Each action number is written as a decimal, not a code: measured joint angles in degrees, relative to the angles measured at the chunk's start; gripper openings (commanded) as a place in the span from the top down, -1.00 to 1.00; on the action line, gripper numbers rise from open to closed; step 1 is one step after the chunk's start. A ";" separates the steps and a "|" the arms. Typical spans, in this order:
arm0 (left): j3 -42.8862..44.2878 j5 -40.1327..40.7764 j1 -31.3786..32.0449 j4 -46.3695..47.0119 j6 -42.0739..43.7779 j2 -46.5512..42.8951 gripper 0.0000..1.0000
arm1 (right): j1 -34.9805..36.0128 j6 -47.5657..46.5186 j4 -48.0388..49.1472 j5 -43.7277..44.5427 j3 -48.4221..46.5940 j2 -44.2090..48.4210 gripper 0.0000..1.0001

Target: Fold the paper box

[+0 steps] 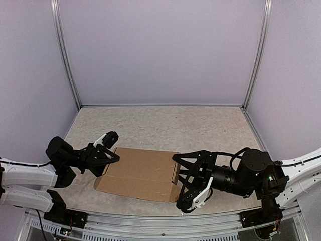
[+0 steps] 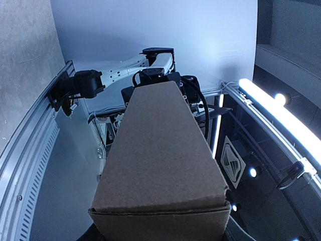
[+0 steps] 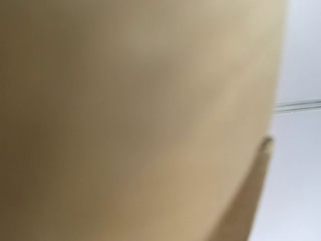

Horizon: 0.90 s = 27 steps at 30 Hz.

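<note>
Top view, near side: both arms reach in from the near edge and face each other across the paper box [image 1: 140, 173].

Box position: up in the air between the two grippers, nearer the front edge than the back wall. Plain brown, already a slim closed-looking shape. Long axis runs left to right, slightly skewed.

Left gripper [image 1: 117, 147]: at the box's left end, by its far-left corner. Fingers stand apart with the corner between them. Left wrist view shows the box [image 2: 160, 150] running straight away from the camera toward the right arm [image 2: 155, 65], its near end filling the bottom of the frame. The fingers themselves are cut off there, so I cannot tell whether they pinch the cardboard.

Right gripper [image 1: 177, 183]: at the box's right end. Jaws about half open, gripping the short edge. Reads as clamped, not released. Right wrist view is only blurred cardboard [image 3: 125, 115] pressed close to the lens.

Key relation: box is between the grippers, its axis in line with both. Each gripper meets a short end head-on, and neither is clearly nearer. Judgement: the next move works on an end flap, the opposite arm bracing.

Far side: bare table up to the walls.
</note>
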State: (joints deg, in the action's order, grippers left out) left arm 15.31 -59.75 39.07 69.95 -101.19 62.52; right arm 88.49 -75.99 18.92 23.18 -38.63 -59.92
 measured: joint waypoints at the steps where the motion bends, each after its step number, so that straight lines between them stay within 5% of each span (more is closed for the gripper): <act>1: 0.00 0.02 0.02 -1.40 0.81 -0.72 0.76 | 0.00 0.00 0.00 -0.02 0.00 -0.07 0.17; 5: 0.02 0.00 0.04 -5.73 3.28 -2.86 0.02 | 0.00 0.04 -0.17 0.00 0.00 -0.31 0.22; 6: 0.04 0.00 0.09 -6.78 4.00 -3.30 -0.77 | 0.00 0.13 -0.28 0.02 0.00 -0.33 0.22; 7: 0.09 -0.02 0.09 -7.45 4.46 -3.56 -0.95 | 0.00 0.17 -0.35 0.04 0.00 -0.35 0.24; 20: 3.37 0.07 -5.20 -27.34 18.84 -9.75 -0.98 | 0.02 5.88 -4.22 1.68 0.02 1.38 0.32; 27: 8.57 0.81 -13.25 -51.28 32.94 -14.19 -0.98 | -0.72 16.35 -10.67 2.97 -0.11 4.33 0.31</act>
State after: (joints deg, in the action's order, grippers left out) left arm 23.88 -58.94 25.82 18.68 -68.25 48.34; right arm 87.77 -59.64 8.25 26.15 -38.74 -55.59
